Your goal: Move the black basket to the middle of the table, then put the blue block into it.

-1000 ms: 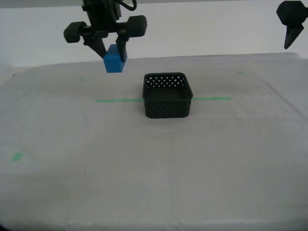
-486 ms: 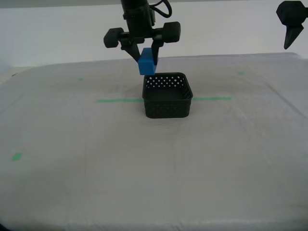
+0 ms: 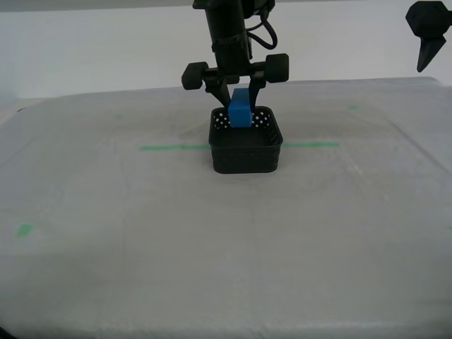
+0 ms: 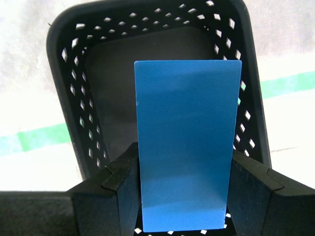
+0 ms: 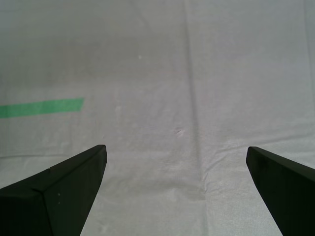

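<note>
**Blue block held over the black basket at mid-counter**

Starting at the counter's [image 3: 106, 268] left edge, you see only whitish-grey cloth with a small green tape bit [image 3: 25, 229] near the front left and a long green tape line [image 3: 173, 147] running across toward the middle.

At the middle of the counter stands the black basket [image 3: 246, 152], upright, its perforated walls sitting across the green line. You can see its floor in the second wrist view, dark and bare; nothing lies in it. Directly above its opening hangs my second gripper [image 3: 238, 99], its fingers [image 4: 123, 187] closed against the two sides of the blue block [image 3: 240, 109]. The block is held on end, its lower part level with the basket's far rim in the exterior view; whether it has dipped below the rim you cannot tell. In the second wrist view the block covers much of the basket's interior.

Toward the counter's far right corner, my first gripper [image 5: 174, 162] hangs high above bare cloth, its fingers [image 5: 59, 191] spread wide and holding nothing.
</note>
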`<state>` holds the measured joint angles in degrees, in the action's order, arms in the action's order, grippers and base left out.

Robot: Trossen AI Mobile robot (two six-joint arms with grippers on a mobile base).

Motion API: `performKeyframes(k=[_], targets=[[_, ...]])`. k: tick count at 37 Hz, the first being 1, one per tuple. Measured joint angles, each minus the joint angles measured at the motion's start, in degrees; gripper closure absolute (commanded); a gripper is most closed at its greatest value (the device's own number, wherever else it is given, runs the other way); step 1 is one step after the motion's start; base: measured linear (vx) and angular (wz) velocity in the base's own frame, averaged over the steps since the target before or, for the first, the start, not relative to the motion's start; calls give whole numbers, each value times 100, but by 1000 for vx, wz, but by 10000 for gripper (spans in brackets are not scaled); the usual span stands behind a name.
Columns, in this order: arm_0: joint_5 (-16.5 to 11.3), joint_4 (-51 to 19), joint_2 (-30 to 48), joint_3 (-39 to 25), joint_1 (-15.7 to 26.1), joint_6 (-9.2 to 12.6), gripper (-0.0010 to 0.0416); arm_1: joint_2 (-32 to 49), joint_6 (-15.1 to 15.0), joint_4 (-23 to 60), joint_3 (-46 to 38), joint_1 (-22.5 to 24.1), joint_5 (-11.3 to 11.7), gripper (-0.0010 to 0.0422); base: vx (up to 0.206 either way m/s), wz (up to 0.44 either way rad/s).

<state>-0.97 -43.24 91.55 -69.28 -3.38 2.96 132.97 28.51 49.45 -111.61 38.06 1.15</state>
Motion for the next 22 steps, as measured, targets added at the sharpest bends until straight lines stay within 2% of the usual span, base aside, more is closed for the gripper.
performKeyframes(k=[7, 22], targets=[[0, 0, 0, 0, 7, 0, 7, -9, 133, -11, 17, 11, 2, 353, 0, 0], [0, 0, 0, 0, 2, 0, 7, -9, 131, -13, 15, 20, 0, 184, 0, 0]])
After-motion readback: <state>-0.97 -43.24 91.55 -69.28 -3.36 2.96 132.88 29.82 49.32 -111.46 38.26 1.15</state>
